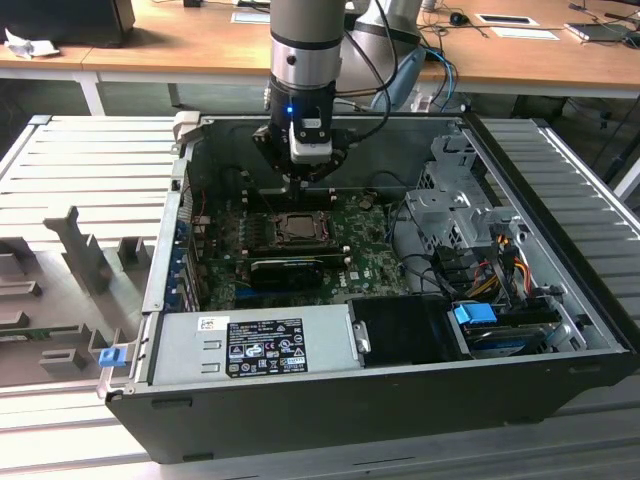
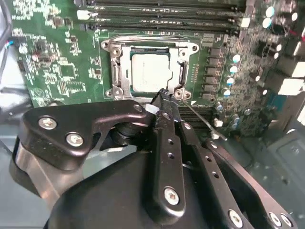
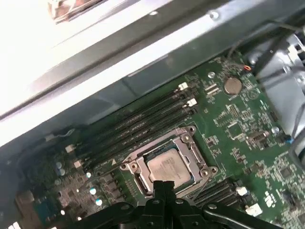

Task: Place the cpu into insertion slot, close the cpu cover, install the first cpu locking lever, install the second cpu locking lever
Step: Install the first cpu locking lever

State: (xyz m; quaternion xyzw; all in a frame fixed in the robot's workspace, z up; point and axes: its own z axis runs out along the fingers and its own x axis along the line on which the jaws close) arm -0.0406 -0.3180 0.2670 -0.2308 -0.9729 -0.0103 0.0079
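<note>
Second wrist view: tool (image 2: 162,97) closed, empty, at cpu cover (image 2: 183,71) edge, cpu (image 2: 150,71) seated

A grey table (image 1: 95,165) of long ribbed metal slats spreads across the scene. An open dark computer case (image 1: 300,425) lies flat on it in the middle, open side up, with its near wall close to the table's near edge. At the exterior view's left, grey upright fixture blocks (image 1: 85,255) stand on the slats, apart from the case. A small blue piece (image 1: 110,355) sits at the case's near left corner. Whether it rests on the table or is fixed to the case is unclear. The slats run on past the case at the exterior view's right.
</note>
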